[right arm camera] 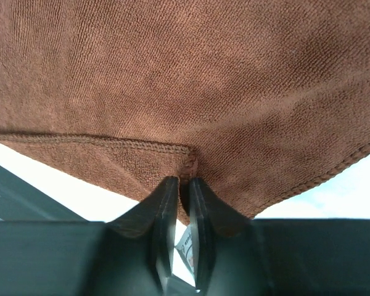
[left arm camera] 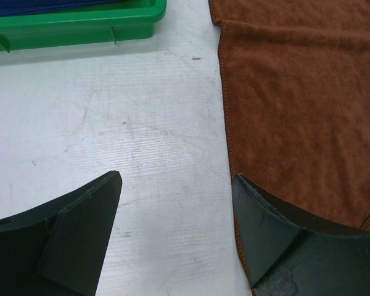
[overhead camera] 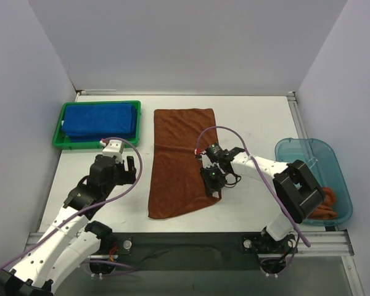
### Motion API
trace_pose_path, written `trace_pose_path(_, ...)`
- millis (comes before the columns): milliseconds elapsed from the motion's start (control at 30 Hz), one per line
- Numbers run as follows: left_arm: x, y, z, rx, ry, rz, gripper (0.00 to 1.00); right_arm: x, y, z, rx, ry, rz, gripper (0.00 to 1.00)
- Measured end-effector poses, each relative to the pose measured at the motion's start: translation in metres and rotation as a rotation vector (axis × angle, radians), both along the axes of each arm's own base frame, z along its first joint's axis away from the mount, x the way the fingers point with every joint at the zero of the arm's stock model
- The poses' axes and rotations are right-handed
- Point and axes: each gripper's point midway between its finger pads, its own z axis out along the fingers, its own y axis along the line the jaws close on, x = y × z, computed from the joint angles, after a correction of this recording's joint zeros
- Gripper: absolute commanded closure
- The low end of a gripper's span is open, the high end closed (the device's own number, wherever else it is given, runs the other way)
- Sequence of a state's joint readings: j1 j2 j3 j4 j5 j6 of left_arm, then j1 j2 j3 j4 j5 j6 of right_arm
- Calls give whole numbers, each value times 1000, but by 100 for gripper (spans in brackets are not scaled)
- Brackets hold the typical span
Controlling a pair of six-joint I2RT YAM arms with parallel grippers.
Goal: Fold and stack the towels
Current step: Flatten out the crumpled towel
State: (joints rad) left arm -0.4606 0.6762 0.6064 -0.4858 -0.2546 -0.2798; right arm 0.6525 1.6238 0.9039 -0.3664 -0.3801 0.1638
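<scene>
**Your right gripper [right arm camera: 182,182] pinches the rust-brown towel [overhead camera: 182,154] at its near right corner.**
The towel lies flat just right of the green tray [overhead camera: 74,144], which holds the blue towels [overhead camera: 100,118]. Your left gripper [left arm camera: 176,179] hangs spread on the tray's near side.

On the table [overhead camera: 253,123], a tray [overhead camera: 59,132] sits at the far left with folded towels [overhead camera: 98,119] stacked inside it. Just right of the tray, a spread towel [overhead camera: 179,160] lies flat in the middle, its long sides running from near to far. A bin [overhead camera: 296,148] stands at the table's right edge, well apart from the spread towel, with a bunched cloth [overhead camera: 330,206] in its near end. The left gripper [left arm camera: 177,177] hangs nearer than the tray, over bare table just beside the spread towel's left edge. The right gripper [right arm camera: 180,182] sits at that towel's near right corner, touching the cloth.
</scene>
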Motion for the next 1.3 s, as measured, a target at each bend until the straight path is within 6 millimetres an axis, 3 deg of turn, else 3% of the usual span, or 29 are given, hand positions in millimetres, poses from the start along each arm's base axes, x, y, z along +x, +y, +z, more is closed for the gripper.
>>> trace_pose_path(33,0,0,0,0,0,0,17,0,0,0,-2,-2,1,94)
trace_pose_path(133,0,0,0,0,0,0,17,0,-1,0,-6,-7,7,98)
trace_pose_path(300,0,1,0,2,0,3,17,-4,0,4,6,-23,28,97)
trace_pose_path(433,0,1,0,3,1,3,17,-21,-2,17,48,-38,62,93)
trace_pose_path(600,1,1,-2,6,5,2,17,-53,9,30,126,11,122,89)
trace_pose_path(733,1,1,-3,9,12,3,18,-84,13,26,110,79,169,86)
trace_pose_path(900,1,1,-5,13,20,3,18,-123,-9,6,0,178,141,82)
trace_pose_path(967,1,1,-6,14,21,3,18,-134,-22,0,-50,194,116,78)
trace_pose_path(1000,1,1,-6,14,22,3,18,-138,-27,-2,-64,192,104,71)
trace_pose_path(1167,2,0,-9,17,34,1,18,-141,-32,11,-37,123,61,60)
trace_pose_path(1300,1,-2,-11,15,46,-10,18,-137,-26,28,39,55,48,60)
